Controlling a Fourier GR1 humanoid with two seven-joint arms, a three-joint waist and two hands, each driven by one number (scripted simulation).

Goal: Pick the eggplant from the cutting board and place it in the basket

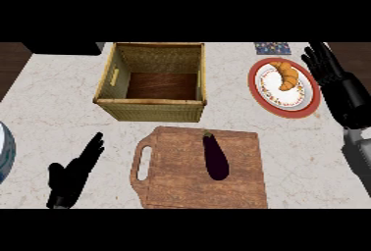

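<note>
A dark purple eggplant (215,156) lies lengthwise on the wooden cutting board (174,171), stem toward the far side. Just beyond the board stands a woven basket (150,108) with nothing inside it. My left hand (74,172) is open, fingers straight, left of the board's handle slot and apart from it. My right hand (328,66) is open at the far right, fingers pointing up beside the plate, well away from the eggplant.
A red-rimmed plate (310,105) with a croissant (286,74) sits right of the basket. A patterned tile (272,48) lies at the back edge. A white-blue object (4,149) shows at the left edge, a dark object (62,47) at the back left.
</note>
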